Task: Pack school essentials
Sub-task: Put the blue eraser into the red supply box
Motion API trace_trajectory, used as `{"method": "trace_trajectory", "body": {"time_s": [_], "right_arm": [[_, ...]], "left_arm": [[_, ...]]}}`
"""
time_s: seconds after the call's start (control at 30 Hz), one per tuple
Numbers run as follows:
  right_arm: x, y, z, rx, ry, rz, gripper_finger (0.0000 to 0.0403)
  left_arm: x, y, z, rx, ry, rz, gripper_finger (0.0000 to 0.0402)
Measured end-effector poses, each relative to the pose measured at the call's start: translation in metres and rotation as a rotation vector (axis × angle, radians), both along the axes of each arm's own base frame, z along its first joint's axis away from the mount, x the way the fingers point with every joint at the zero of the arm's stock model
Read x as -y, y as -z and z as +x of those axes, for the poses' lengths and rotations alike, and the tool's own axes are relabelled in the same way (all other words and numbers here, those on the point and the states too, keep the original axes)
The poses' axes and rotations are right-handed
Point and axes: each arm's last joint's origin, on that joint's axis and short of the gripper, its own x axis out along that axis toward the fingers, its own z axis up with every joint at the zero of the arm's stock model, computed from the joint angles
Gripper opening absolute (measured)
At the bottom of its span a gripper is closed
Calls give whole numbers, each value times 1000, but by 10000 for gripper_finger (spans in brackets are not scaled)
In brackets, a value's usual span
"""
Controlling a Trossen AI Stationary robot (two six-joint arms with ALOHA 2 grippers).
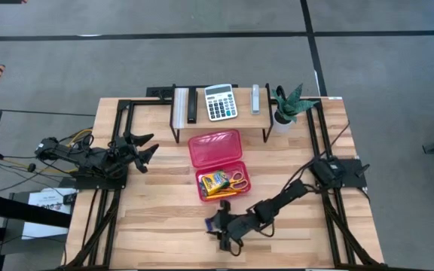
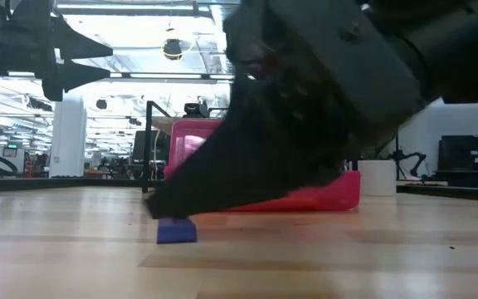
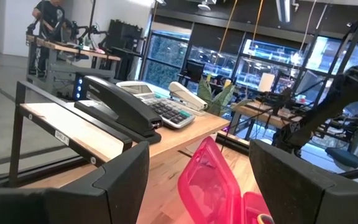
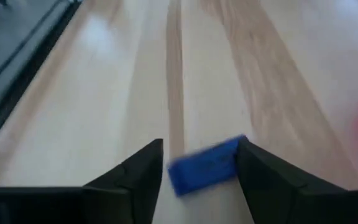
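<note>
right gripper (image 4: 197, 163): low over the table's (image 1: 157, 226) front, fingers parted | blue eraser (image 4: 205, 164): lay on the wood between those fingers, ungripped | left gripper (image 1: 143, 147): open, empty, waited at the left edge

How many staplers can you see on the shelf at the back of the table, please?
2. A black stapler lies left of the calculator, and a pale one lies to its right, beside the potted plant. None seems hidden.
</note>
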Motion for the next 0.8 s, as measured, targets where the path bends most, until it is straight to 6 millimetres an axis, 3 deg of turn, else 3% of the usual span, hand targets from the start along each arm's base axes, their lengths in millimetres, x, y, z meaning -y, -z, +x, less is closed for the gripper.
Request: {"method": "trace_trajectory", "body": {"time_s": [0.2,0.37,0.5,0.8], "right_arm": [[-10,10,17,1,11,-19,224],[-13,12,12,-91,44,-85,208],[-17,6,0,-181,68,-95,194],[-38,-15,-50,-326,165,-226,175]], "left_arm": [[0,0,0,3,-2,-11,263],[0,0,0,4,-2,-11,263],[0,0,0,3,-2,-10,263],[0,0,0,6,-3,-8,263]]}}
